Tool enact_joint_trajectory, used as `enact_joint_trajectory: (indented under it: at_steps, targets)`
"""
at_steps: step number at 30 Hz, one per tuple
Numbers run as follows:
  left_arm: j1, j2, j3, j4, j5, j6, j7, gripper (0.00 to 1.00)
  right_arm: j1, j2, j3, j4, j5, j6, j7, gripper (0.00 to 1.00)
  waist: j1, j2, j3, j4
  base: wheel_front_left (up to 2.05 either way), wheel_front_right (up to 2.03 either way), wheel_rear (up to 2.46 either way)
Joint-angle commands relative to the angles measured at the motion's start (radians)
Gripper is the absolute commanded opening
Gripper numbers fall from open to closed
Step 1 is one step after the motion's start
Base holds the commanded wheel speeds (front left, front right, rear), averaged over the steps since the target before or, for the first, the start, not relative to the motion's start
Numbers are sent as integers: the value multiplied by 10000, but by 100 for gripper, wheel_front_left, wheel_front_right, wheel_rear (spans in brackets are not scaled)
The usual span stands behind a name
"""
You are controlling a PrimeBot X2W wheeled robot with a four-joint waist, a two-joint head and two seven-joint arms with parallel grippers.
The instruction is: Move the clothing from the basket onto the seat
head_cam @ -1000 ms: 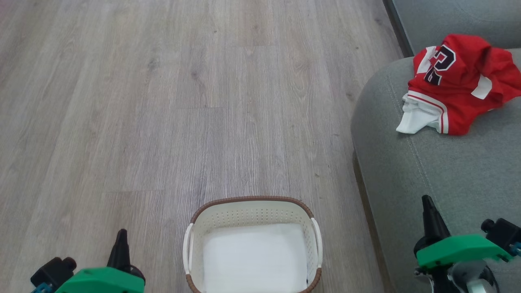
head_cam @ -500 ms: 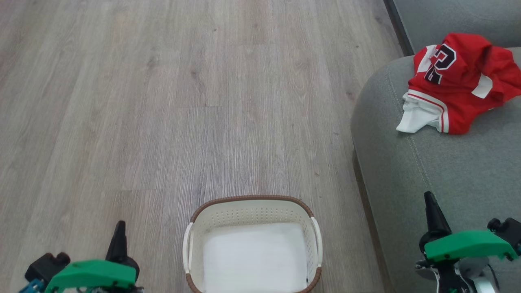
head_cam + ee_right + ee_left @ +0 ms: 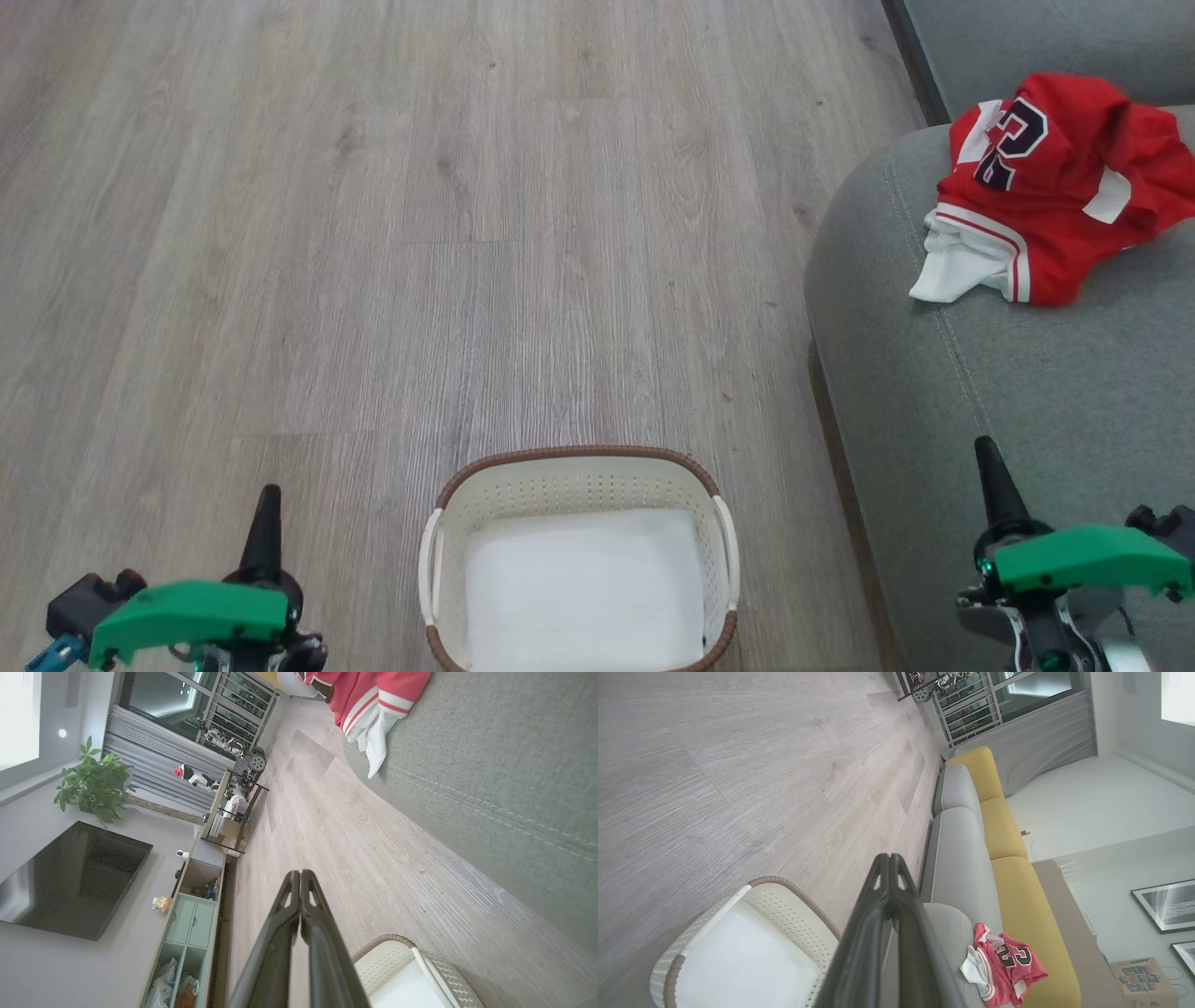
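Clothing [image 3: 1055, 177] crumpled on seat [image 3: 1027, 420], basket [image 3: 579, 455] on floor [image 3: 373, 233], plain white inside.

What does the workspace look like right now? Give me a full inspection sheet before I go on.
surface: grey wood-look plank floor, with the basket standing on it.
job's things: basket has a plain white inside with no red garment in it; clothing lies bunched on the seat.
clutter: nothing seen.
grippers: left gripper and right gripper are both shut, fingers together, holding nothing, one on either side of the basket.
cables: nothing seen.
surroundings: yellow back cushions behind the seat; a dark screen, a plant and a low cabinet across the room.
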Motion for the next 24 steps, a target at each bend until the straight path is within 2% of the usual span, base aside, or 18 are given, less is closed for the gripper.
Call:
enact_joint_trajectory:
  at_steps: [1,24]
  targets:
    - [-568,36,301,-275,-259,-137,97,0,-599,-27,88,-400,307,56,82,0,0,0,4,0,0,0,0]
    - [-1065,-42,733,-241,-2612,-604,757,0,-785,-27,-66,-489,2970,72,751,0,0,0,72,-8,0,0,0]
